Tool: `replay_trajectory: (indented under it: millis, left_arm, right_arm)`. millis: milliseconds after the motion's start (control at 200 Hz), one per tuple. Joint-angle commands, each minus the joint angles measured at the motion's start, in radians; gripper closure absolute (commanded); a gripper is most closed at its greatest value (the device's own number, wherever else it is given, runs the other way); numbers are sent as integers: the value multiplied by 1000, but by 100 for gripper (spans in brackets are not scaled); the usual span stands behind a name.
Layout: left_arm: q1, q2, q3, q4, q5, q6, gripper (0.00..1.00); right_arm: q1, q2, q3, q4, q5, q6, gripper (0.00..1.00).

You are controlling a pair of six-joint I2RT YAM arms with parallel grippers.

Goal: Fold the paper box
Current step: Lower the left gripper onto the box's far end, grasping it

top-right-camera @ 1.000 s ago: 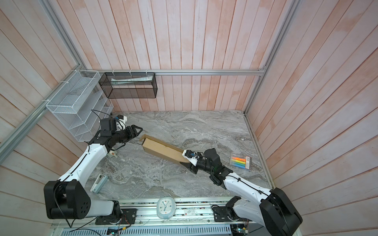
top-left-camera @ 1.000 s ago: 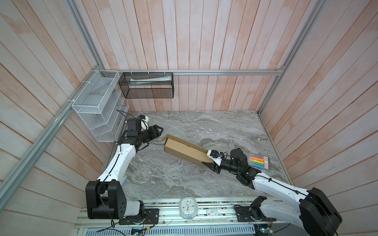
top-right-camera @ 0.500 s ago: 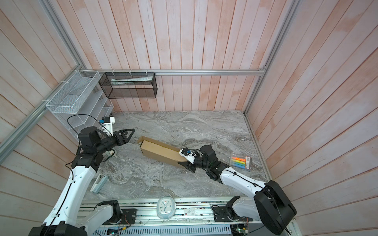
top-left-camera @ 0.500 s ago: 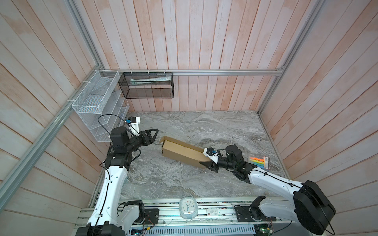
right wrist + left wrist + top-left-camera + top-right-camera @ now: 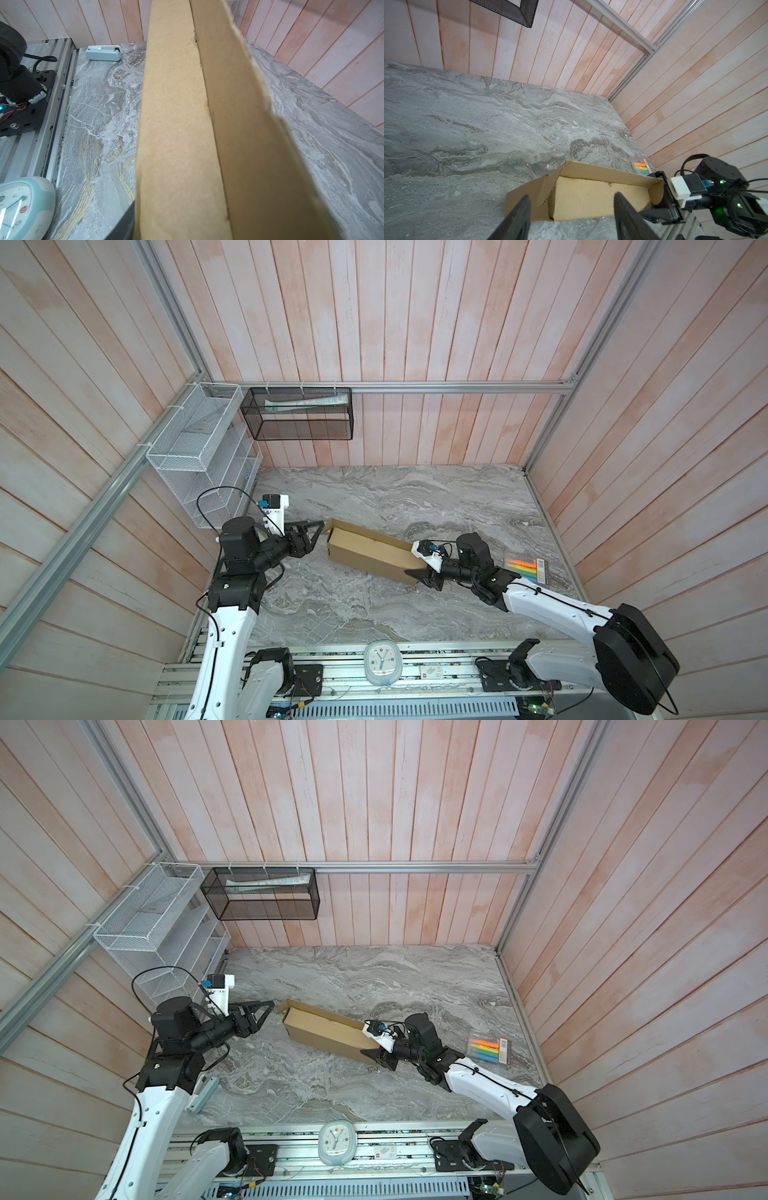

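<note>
Left arm [image 5: 226, 635] has reared up since a second ago; left jaws stand apart, empty, just ten o'clock of the box [image 5: 370, 549]; right jaws clamp its four o'clock end; it lies central on the surface [image 5: 415, 497].

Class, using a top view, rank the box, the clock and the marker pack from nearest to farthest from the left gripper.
1. The box, just right of the left gripper.
2. The clock, front centre.
3. The marker pack, far right.
</note>
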Motion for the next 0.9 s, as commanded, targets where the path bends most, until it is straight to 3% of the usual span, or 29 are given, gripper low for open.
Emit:
replay_trajectory:
  millis: [0,715,895]
  left_arm:
    - [-11,3,-28,-24,20,41,36]
    - [-124,65,-72,78,-39,18,43]
    - [-124,36,-40,23,-133,59,42]
  right_arm:
    - [-6,10,41,-3,-26,-5,68]
    - [-5,18,51,-19,-30,-10,70]
    - [-6,15,49,-19,-30,-12,70]
